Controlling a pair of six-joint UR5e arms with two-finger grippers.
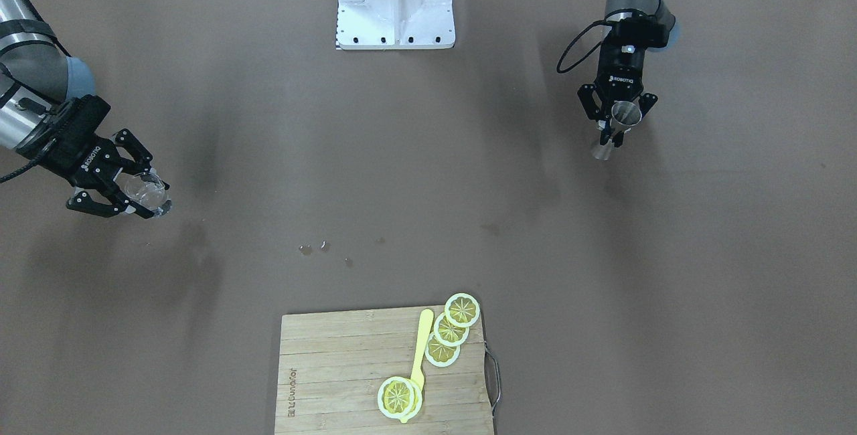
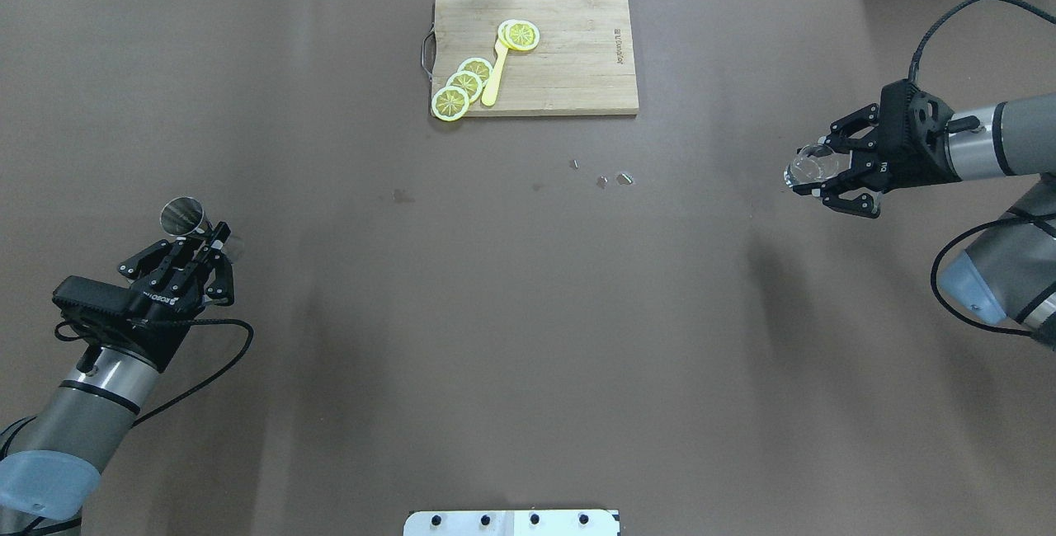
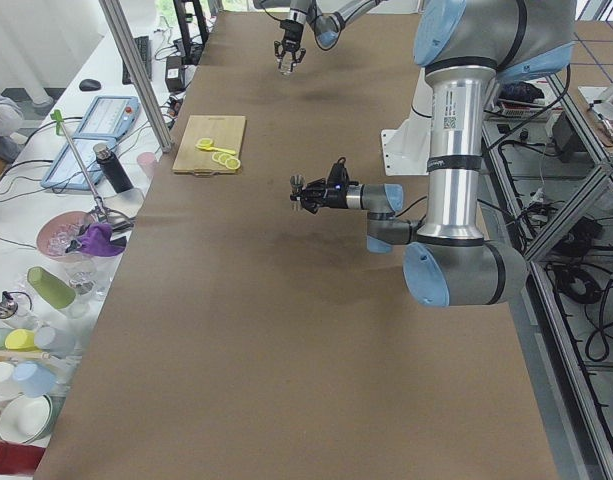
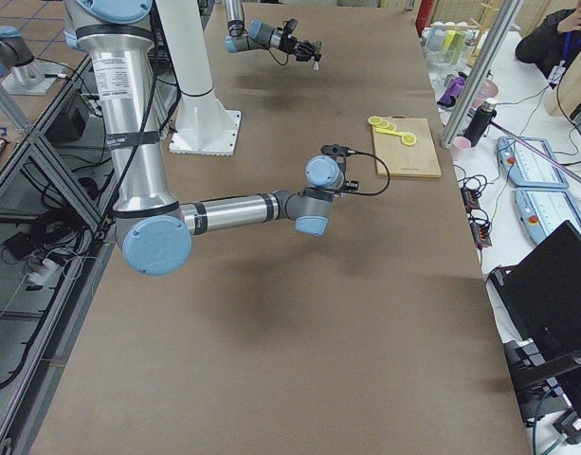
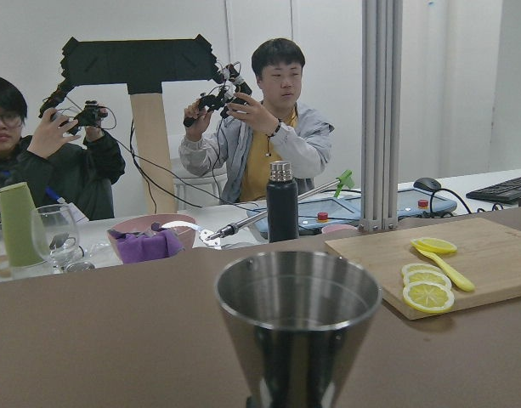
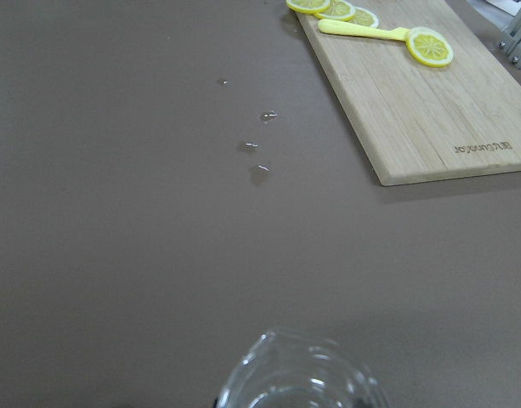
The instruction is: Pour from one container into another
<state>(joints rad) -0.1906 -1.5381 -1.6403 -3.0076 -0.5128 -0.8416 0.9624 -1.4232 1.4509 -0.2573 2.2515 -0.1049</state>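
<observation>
The glass cup [image 1: 142,189] is hanging above the desk [image 1: 428,187] at the robot's right end, with the right claw [image 1: 148,193] clenching it across its wall. Being thin clear glass, it is likely handling as light, brittle and slick, so a hold around the body, clear of the pouring lip, is probably serving best. Whether it is carrying liquid is not showing. Well apart, at the left end, the left claw [image 1: 617,128] is pinching the steel jigger [image 1: 625,114] at its narrow waist, mouth up. It is probably stiff, light and smooth, and the waist is looking like the surest grip.
</observation>
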